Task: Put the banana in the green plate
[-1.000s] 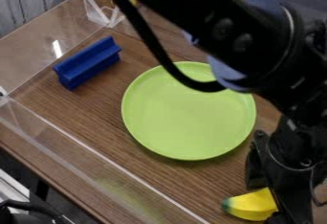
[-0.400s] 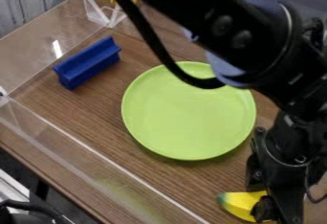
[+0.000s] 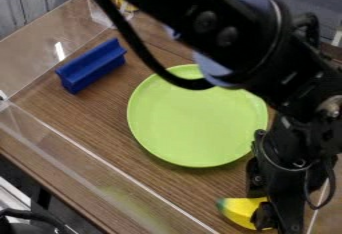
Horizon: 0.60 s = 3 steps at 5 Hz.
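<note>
The banana (image 3: 238, 211) is a small yellow piece with a dark tip, lying on the wooden table near the bottom right, just outside the green plate (image 3: 198, 115). My gripper (image 3: 267, 210) points straight down at the banana's right end and is shut on it; the black fingers cover most of that end. The plate is large, round and lime green, holds nothing, and sits up and to the left of the gripper. The dark arm crosses the top and right of the view and hides the plate's far right rim.
A blue rectangular block (image 3: 91, 64) lies at the upper left of the table. Clear plastic walls (image 3: 54, 138) run along the left and front edges of the wooden surface. The table's front edge is close below the banana.
The gripper has closed on the banana. The arm has shifted a little to the left, and the banana now sits slightly further left and shows less of itself.
</note>
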Available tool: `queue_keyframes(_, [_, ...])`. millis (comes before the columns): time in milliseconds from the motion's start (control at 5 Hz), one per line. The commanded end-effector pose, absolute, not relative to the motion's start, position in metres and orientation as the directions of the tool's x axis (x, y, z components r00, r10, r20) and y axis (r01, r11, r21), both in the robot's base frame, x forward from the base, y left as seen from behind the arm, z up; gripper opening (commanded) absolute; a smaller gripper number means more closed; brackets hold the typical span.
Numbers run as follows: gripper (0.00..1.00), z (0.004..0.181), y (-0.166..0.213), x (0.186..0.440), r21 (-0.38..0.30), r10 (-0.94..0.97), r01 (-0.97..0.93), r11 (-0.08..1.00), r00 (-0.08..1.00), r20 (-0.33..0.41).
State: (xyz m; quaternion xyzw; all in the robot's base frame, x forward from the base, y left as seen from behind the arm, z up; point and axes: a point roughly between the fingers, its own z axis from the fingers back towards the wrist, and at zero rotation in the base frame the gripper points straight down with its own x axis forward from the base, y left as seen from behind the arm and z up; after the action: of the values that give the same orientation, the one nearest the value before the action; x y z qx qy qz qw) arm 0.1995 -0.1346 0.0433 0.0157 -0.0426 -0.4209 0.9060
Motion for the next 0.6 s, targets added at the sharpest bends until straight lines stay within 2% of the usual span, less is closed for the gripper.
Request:
queue_keyframes(0, [0.0, 0.055, -0.138, 0.196, 0.078, -0.753, 0.749, 0.658, 0.649, 0.11])
queue_keyframes(200, [0.0, 0.047, -0.132, 0.2, 0.081, -0.75, 0.746, 0.661, 0.653, 0.101])
queue_keyframes(400, [0.0, 0.05, -0.125, 0.2, 0.08, -0.75, 0.745, 0.662, 0.656, 0.09])
